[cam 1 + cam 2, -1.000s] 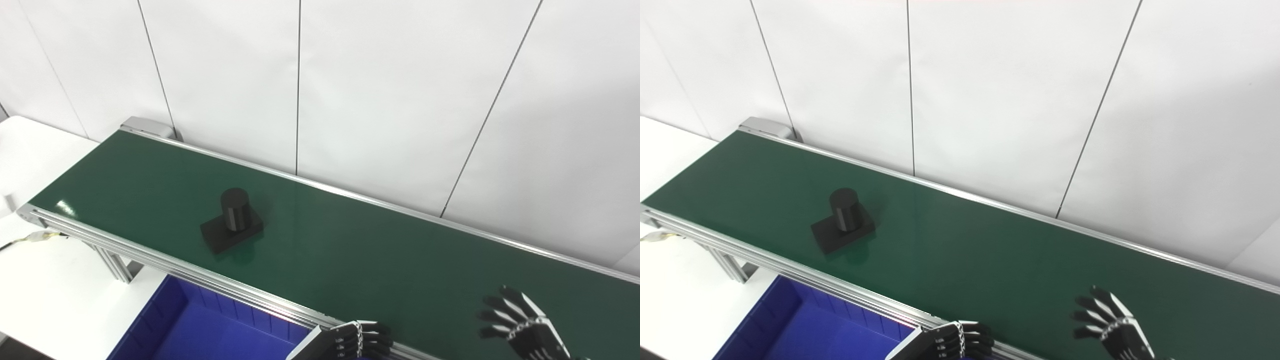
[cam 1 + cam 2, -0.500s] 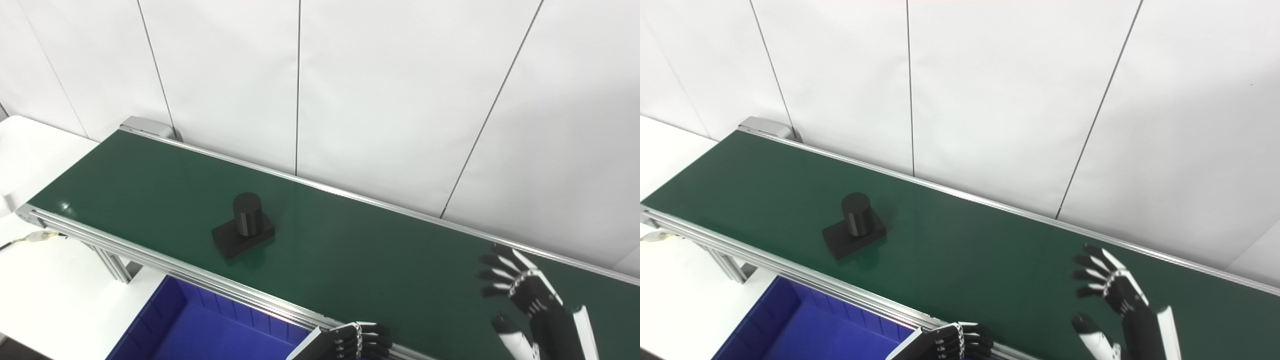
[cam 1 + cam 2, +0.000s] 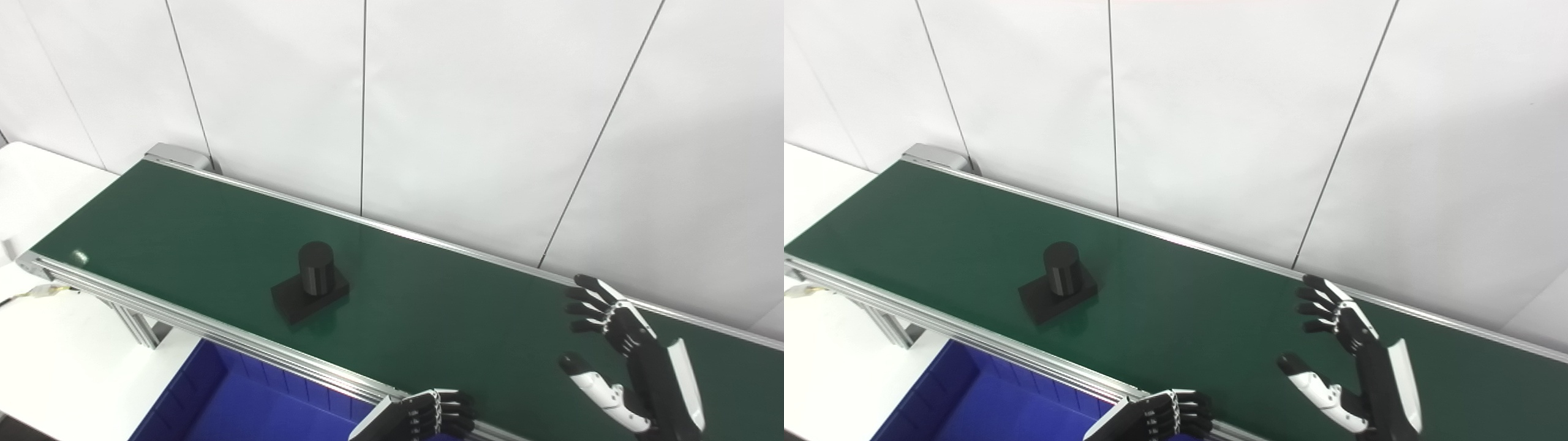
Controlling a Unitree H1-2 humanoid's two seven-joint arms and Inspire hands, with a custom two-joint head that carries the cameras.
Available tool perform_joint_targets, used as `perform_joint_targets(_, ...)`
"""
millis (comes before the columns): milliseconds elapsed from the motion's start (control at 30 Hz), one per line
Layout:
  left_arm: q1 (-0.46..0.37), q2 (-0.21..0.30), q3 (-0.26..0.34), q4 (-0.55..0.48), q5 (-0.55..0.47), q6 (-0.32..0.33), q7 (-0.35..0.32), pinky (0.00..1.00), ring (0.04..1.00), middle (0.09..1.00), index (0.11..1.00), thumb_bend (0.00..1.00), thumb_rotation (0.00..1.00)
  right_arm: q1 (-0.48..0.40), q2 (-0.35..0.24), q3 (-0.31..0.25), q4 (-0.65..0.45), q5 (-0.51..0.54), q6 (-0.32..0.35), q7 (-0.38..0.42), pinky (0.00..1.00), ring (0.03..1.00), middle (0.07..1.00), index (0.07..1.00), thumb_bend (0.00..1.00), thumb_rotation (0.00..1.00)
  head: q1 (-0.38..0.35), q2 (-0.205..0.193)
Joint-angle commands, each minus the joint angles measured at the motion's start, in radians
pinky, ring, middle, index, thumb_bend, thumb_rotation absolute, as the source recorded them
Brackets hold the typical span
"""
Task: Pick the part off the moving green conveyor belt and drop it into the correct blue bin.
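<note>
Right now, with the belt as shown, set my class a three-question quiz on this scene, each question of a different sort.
1. True or false: the black part lies in the blue bin.
2. Which hand is spread open above the conveyor belt? A) left B) right
3. Fill in: the part's cylinder stands ____ on its flat base.

Key: 1 false, it sits on the belt. 2 B, the right hand; the left hand is curled at the near rail. 3 upright.

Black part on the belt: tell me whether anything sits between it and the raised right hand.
Nothing visible does. Only bare green belt lies between the black part and the open right hand, which is held above the belt, apart from the part.
</note>
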Motion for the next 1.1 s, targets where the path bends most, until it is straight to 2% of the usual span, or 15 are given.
perform_joint_targets(0, -0.013, -0.004, -0.004, -0.015, -0.008, -0.037, -0.009, 0.73, 0.741, 0.755, 0.778, 1.0, 0.4, -0.037, 0.01, 0.004, -0.005, -0.007, 0.012, -0.001, 0.63, 0.742, 0.794, 0.85, 0.58, 0.57, -0.003, 0.002)
perform_joint_targets(267, -0.011, -0.005, -0.003, -0.02, -0.009, -0.034, -0.012, 0.73, 0.738, 0.751, 0.774, 1.0, 0.41, -0.062, 0.027, 0.019, 0.043, -0.04, 0.006, -0.009, 0.68, 0.778, 0.817, 0.871, 0.57, 0.55, -0.021, 0.013)
perform_joint_targets(367, -0.008, -0.006, -0.002, -0.022, -0.002, -0.036, -0.007, 0.73, 0.734, 0.748, 0.771, 1.0, 0.42, -0.076, 0.036, 0.028, 0.052, -0.063, 0.028, -0.007, 0.69, 0.789, 0.824, 0.877, 0.57, 0.57, -0.021, 0.013)
perform_joint_targets(533, -0.005, -0.001, -0.005, -0.038, 0.003, -0.029, -0.006, 0.73, 0.735, 0.748, 0.775, 1.0, 0.43, -0.111, 0.056, 0.049, 0.062, -0.104, 0.077, -0.004, 0.7, 0.796, 0.826, 0.881, 0.59, 0.6, -0.065, 0.043)
perform_joint_targets(633, -0.004, 0.001, -0.006, -0.043, -0.001, -0.031, -0.01, 0.74, 0.74, 0.754, 0.782, 1.0, 0.44, -0.133, 0.069, 0.06, 0.074, -0.116, 0.1, -0.004, 0.71, 0.798, 0.83, 0.879, 0.58, 0.56, -0.079, 0.053)
perform_joint_targets(733, -0.003, 0.006, -0.005, -0.042, -0.006, -0.038, -0.016, 0.74, 0.744, 0.759, 0.789, 1.0, 0.44, -0.159, 0.086, 0.069, 0.101, -0.121, 0.107, -0.009, 0.71, 0.797, 0.832, 0.877, 0.58, 0.54, -0.107, 0.067)
perform_joint_targets(833, 0.0, 0.012, -0.003, -0.044, -0.011, -0.041, -0.02, 0.75, 0.747, 0.759, 0.792, 0.99, 0.44, -0.185, 0.101, 0.085, 0.132, -0.158, 0.111, -0.019, 0.69, 0.781, 0.83, 0.878, 0.59, 0.56, -0.127, 0.077)
perform_joint_targets(1067, 0.002, 0.038, 0.011, -0.032, -0.044, -0.055, -0.047, 0.76, 0.756, 0.763, 0.796, 0.99, 0.47, -0.226, 0.151, 0.107, 0.218, -0.173, 0.107, -0.034, 0.69, 0.782, 0.833, 0.881, 0.61, 0.55, -0.219, 0.102)
